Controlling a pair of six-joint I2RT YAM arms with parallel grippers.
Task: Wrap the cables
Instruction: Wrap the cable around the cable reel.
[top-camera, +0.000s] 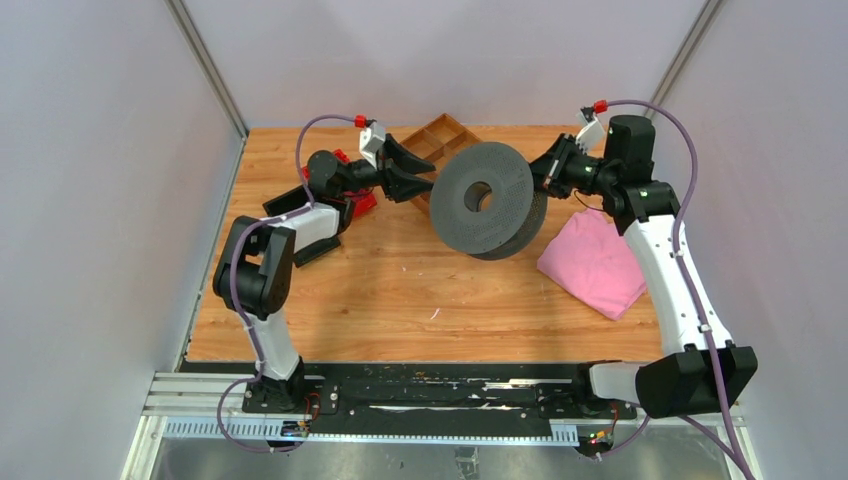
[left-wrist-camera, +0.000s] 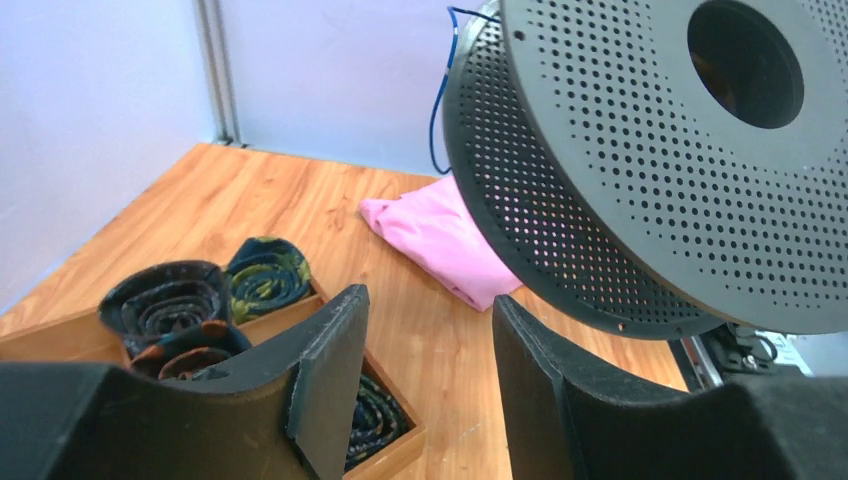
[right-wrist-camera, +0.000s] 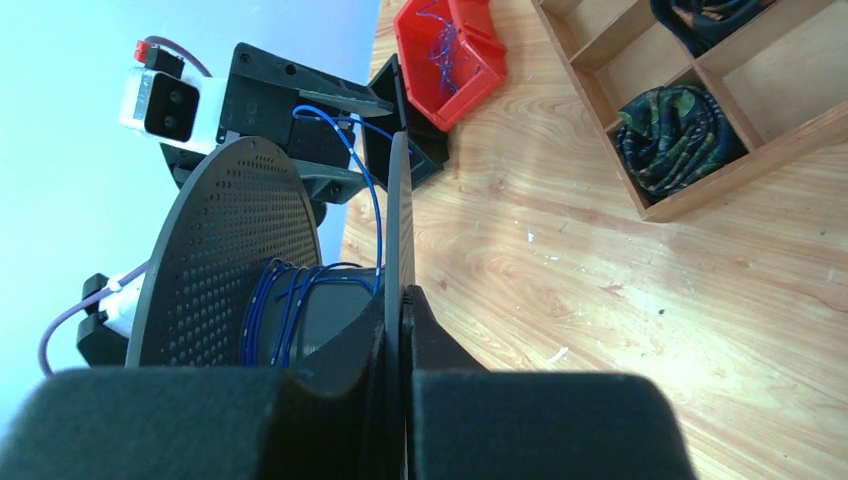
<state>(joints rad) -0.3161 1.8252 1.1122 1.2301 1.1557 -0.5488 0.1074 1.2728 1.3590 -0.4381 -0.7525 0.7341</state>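
Right wrist view puts us mid-winding: the right gripper is clamped shut on one flange of the wide dark grey perforated spool, held on edge above the wooden table, with the thin blue cable lying in several loose turns round the hub and one strand rising past the rim. The left gripper has its jaws half apart, nothing visible between them — the next move, I judge, calls for catching that free strand and leading it taut round the hub.
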